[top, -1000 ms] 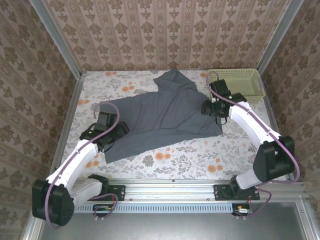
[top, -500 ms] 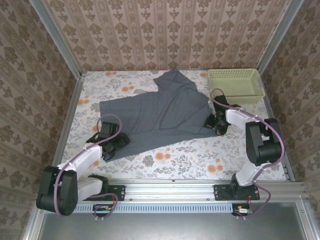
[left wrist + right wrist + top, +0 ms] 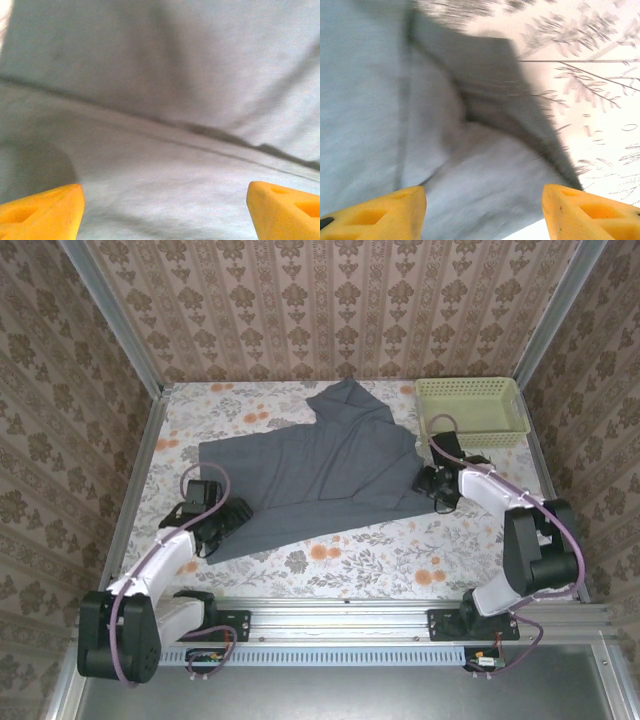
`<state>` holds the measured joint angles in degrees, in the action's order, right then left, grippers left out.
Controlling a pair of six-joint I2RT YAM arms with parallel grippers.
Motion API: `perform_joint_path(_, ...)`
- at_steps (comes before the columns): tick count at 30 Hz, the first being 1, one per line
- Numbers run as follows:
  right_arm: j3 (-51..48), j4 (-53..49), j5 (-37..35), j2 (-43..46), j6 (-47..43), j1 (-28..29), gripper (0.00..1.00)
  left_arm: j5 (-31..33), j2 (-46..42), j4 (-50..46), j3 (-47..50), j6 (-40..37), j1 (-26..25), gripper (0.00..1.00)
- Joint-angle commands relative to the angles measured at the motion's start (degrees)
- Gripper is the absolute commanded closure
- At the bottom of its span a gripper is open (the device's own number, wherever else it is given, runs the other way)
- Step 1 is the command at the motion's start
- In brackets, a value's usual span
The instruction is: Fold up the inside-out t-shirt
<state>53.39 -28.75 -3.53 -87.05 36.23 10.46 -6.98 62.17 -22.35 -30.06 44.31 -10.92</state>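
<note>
1. A table (image 3: 400,540) under a floral cloth stands inside an aluminium frame, with patterned wallpaper walls (image 3: 330,300) on three sides.
2. A pale yellow-green basket (image 3: 475,405) sits at the far right corner of the table. Its slotted floor shows across the whole interior, and the t-shirt lies outside it.
3. The inside-out t-shirt (image 3: 320,475) lies spread over the middle of the table. One sleeve reaches toward the far edge, near the basket but apart from it.
4. The left gripper (image 3: 232,518) sits low at the shirt's near-left corner. In the left wrist view its yellow fingers (image 3: 45,212) stand spread wide, with grey fabric and a seam across the gap and nothing pinched.
5. The right gripper (image 3: 430,487) is at the shirt's near-right corner. In the right wrist view its fingers (image 3: 590,212) are spread too, above a folded-over fabric edge next to the floral cloth.
6. A second ago both arms reached further out over the table: the left gripper was over the shirt's left hem and the right gripper was higher up its right side.
7. Both grippers have since drawn back toward the near edge, and the shirt's near-right corner is now partly hidden by the right gripper. The basket has not moved.
</note>
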Motion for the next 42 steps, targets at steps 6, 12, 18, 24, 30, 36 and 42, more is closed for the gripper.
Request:
perform_joint_path(6,17.98,-5.52,0.19,-13.15,-4.14,11.39,0.34,-2.03,17.00,5.47,-12.03,-1.80,-9.09,0.14)
perform_joint_path(12,22.52,-8.92,-3.65,-23.04,-3.19,10.96,0.34,-2.07,22.52,8.31,-9.92,-0.16,-9.66,0.13)
perform_joint_path(18,13.28,-6.48,-4.18,-20.34,0.57,10.35,0.33,-1.37,21.26,9.74,-4.04,-0.45,-9.27,0.13)
perform_joint_path(24,-1.70,-0.57,0.85,-10.53,6.65,11.31,0.33,0.23,15.97,7.73,0.56,-0.56,-9.38,0.13)
perform_joint_path(30,-11.88,0.67,0.72,0.09,10.99,11.87,0.32,1.71,7.28,3.29,3.61,0.36,-10.17,0.12)
perform_joint_path(36,-5.01,-4.69,-1.64,6.12,5.30,12.17,0.32,0.76,6.30,-1.16,-6.52,-2.99,-6.83,0.12)
perform_joint_path(42,9.39,-6.90,-5.17,5.65,-3.04,12.13,0.31,6.63,17.40,-8.79,-27.05,-7.40,2.27,0.11)
